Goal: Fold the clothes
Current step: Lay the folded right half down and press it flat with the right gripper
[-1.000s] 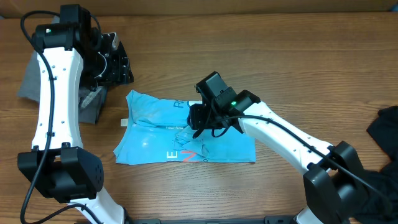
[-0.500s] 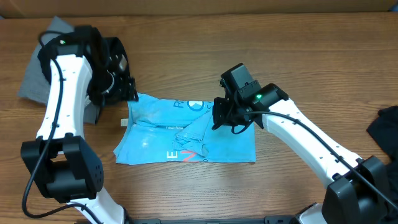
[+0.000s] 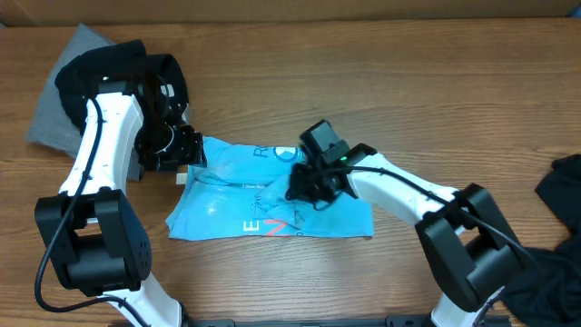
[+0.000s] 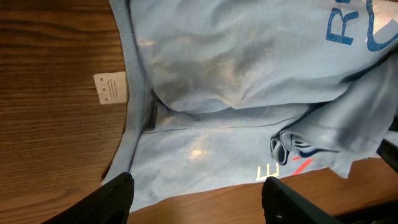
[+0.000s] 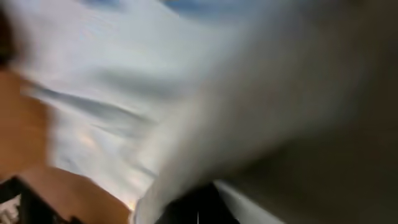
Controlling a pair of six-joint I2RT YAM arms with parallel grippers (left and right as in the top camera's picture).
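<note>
On the brown wood-grain table (image 3: 408, 100) we see the light blue T-shirt (image 3: 227, 204) lying folded at the centre (a white label (image 4: 111, 87) lies just beside its left edge). Our left gripper (image 3: 184, 153) hangs over that edge, jaws apart. Our right gripper (image 3: 298, 188) is closed on the shirt's rumpled middle fold. A grey cloth (image 3: 50, 100) lies back left, and a black garment (image 3: 563, 186) far right.

Light blue T-shirt (image 3: 218, 204), partly folded, rumpled middle
</note>
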